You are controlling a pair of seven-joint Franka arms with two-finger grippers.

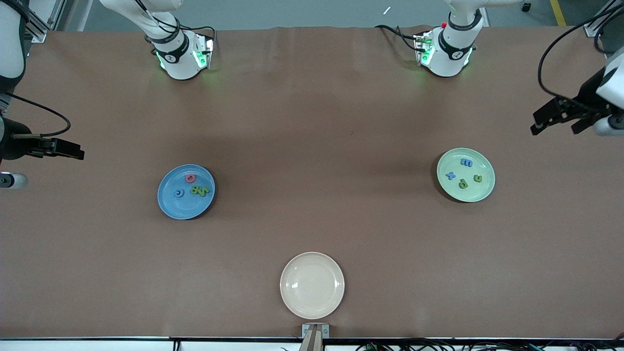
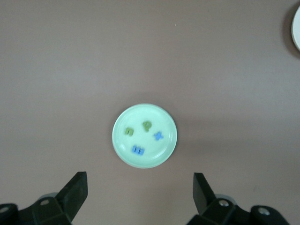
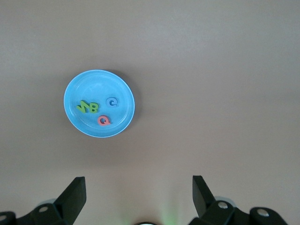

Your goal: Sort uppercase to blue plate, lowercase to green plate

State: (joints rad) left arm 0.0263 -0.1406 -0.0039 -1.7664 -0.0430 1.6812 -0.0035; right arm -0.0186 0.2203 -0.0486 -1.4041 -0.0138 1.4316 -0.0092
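Here, both pincers spread empty, left pincer (image 1: pixel 560 124) and right pincer (image 1: pixel 68 150) partly cropped.

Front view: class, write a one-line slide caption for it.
Four capitals lie in the blue plate, four small letters in the green plate, cream plate bare.

Both arms are raised at the 2 ends of the table. The left gripper (image 1: pixel 560 126) and the right gripper (image 1: pixel 68 148) have their fingers spread wide, holding nothing.
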